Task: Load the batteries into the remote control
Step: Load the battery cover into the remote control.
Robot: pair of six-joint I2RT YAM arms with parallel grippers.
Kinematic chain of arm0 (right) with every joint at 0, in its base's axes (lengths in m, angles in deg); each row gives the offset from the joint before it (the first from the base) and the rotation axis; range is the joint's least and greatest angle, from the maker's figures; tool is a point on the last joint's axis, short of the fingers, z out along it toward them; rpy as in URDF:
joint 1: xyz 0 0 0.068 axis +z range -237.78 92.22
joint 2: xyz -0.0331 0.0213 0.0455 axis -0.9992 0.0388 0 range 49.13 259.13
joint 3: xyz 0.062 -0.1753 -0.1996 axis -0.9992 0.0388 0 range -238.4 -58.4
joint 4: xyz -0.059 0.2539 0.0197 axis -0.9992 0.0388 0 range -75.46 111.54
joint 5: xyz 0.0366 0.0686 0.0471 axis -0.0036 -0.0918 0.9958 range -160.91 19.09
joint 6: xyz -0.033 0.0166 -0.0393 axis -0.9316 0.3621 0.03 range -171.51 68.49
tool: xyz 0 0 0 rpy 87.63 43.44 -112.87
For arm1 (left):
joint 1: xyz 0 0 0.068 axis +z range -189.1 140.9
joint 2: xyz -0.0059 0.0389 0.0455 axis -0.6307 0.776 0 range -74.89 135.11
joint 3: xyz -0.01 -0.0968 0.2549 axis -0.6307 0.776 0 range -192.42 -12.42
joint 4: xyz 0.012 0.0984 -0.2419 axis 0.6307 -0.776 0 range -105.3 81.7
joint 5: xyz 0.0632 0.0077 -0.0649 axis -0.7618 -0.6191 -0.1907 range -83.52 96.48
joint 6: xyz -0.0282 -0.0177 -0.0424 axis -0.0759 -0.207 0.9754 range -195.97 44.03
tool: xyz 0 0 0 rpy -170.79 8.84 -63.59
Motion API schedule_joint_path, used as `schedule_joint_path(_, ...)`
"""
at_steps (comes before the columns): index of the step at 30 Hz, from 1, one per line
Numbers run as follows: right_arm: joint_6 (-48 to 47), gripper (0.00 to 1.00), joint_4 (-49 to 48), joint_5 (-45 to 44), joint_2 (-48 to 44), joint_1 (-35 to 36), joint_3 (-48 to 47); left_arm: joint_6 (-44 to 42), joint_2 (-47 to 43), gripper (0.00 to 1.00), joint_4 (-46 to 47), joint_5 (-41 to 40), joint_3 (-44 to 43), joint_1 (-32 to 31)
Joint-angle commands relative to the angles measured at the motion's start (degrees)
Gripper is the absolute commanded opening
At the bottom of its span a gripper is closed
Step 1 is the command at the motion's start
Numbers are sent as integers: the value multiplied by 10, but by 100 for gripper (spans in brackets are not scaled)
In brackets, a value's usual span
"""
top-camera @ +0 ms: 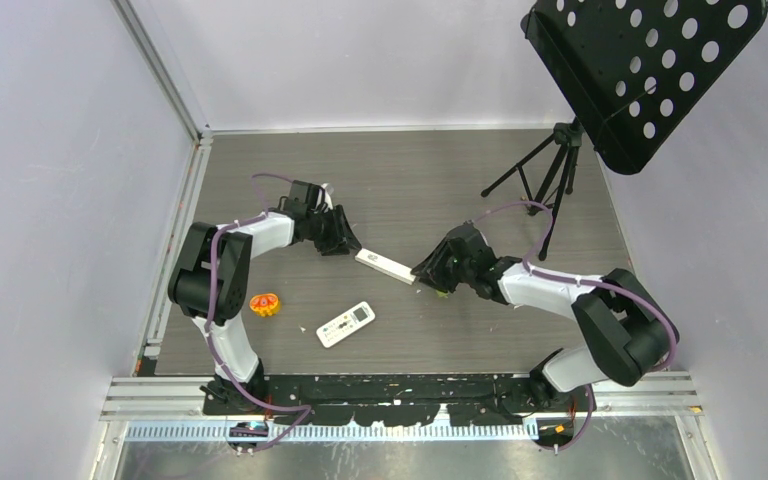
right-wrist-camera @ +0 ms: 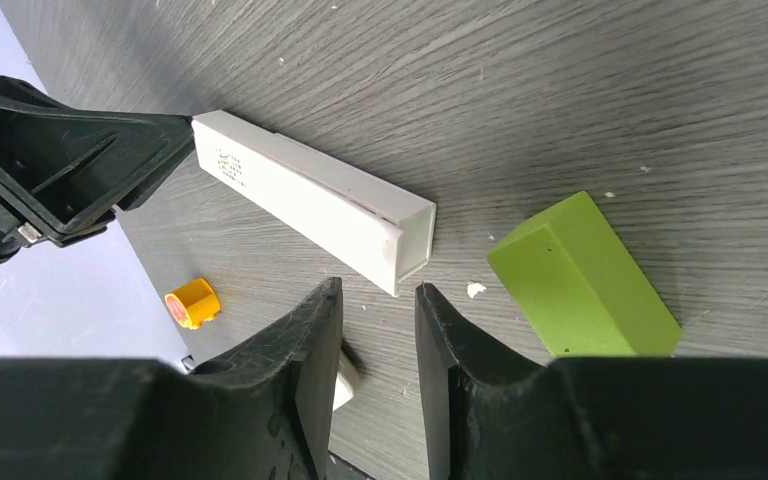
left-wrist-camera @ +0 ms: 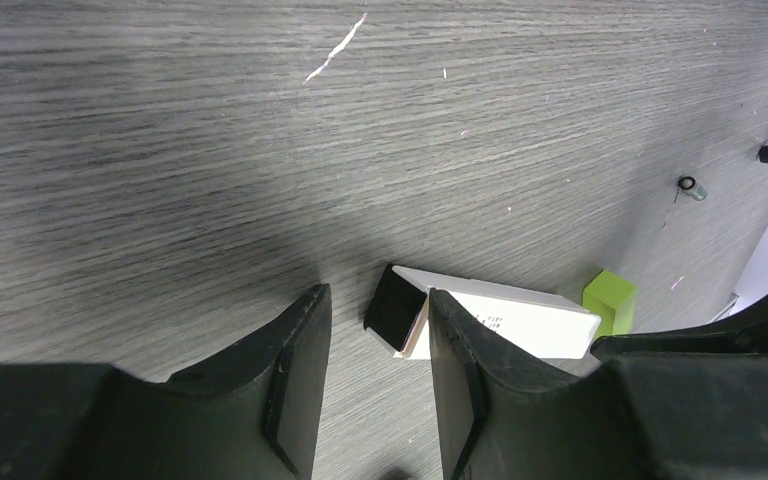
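While neither gripper is pinching anything, step: looking like set-up on the slim white remote, batteries not going in yet.
Remote: lying flat on the table, one end sitting just beside the green block without touching it, body running away from the block.
Open end: the end nearest the green block is showing hollow (battery bay, I'm guessing).
Left gripper: sitting at the remote end farthest from the green block, fingers standing spread, the remote's dark end showing in the gap; one finger may be touching it, can't tell.
Right gripper: hovering just beside the green block, fingers standing slightly apart, the hollow end lying just ahead of the tips.
Batteries: not showing clearly in any view, so I'm not placing them.
Handling: remote is looking light, stiff and smooth, likely sliding if nudged; I'm judging the long side walls mid-body best for pinching, staying off the thin open end.
Second remote: lying well apart from the green block, toward the arm bases.
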Motion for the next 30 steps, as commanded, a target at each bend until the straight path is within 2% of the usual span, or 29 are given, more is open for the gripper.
schedule_joint_path(1,-8,39,-7,-14,18,4,-23,-34,22,41,-63,-50,12,-3)
schedule_joint_path(5,-7,37,15,-26,41,7,-37,-35,22,41,-61,-47,15,-3)
schedule_joint_path(9,-11,24,77,-38,54,10,-52,-38,20,41,-58,-43,17,-3)
schedule_joint_path(12,-13,20,109,-71,57,13,-55,-43,15,41,-53,-32,20,-3)
schedule_joint_path(18,-24,18,134,-84,66,19,-56,-43,-2,41,-28,10,33,-4)
schedule_joint_path(25,-26,15,135,-88,75,25,-61,-42,-12,34,-12,34,50,-3)
schedule_joint_path(30,-23,9,127,-86,85,29,-67,-38,-8,30,-2,48,55,-3)
